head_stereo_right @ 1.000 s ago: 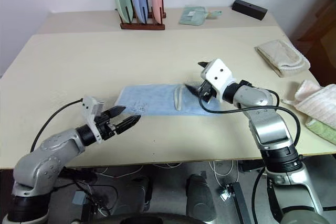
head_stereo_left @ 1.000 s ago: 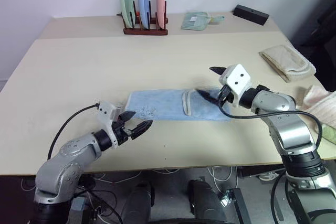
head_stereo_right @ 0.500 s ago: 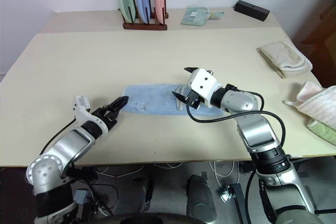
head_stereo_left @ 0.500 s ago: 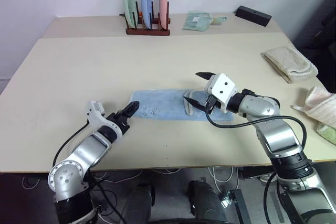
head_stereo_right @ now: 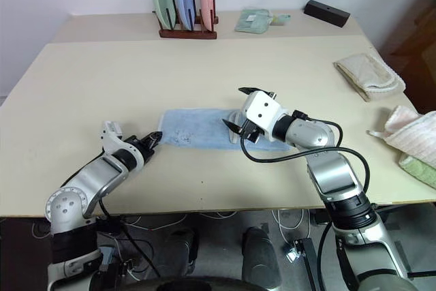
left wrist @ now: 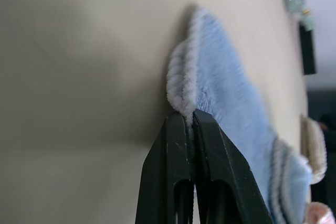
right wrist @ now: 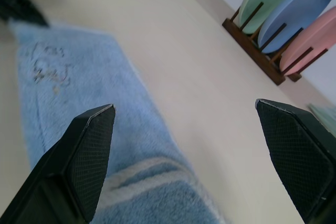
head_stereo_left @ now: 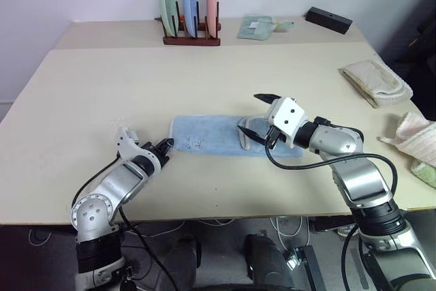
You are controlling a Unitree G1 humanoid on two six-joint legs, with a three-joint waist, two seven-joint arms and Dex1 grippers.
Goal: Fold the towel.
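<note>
A light blue terry towel (head_stereo_left: 218,136) lies flat near the middle of a pale, smooth worktop (head_stereo_left: 204,80), a long narrow strip with whitish stitched edging and a folded band near its right end. Small dark stitched lettering sits close to its left end.

The left tool (head_stereo_left: 165,146) is clamped on the towel's left corner. The left wrist view shows this closely: two black fingers (left wrist: 173,166) pressed together on the thick, looped white edging, which bunches up just above their tips. The right tool (head_stereo_left: 257,117) hovers over the towel's right part with its fingers wide apart; the right wrist view shows their flat, cross-hatched pads (right wrist: 92,150) on either side of the fluffy cloth, not touching it.

At the far edge of the worktop, three glossy plates (head_stereo_left: 189,1), green, blue and pink, stand on edge in a dark wooden rack. Beside them lie a small pale green dustpan-like tool and a flat black box (head_stereo_left: 328,20). A folded beige towel (head_stereo_left: 375,81) rests near the right edge.

A second ago the left tool stood open, at the towel's near edge, right of the left corner; it has since moved left and down and closed on that corner. The right tool has barely shifted.
</note>
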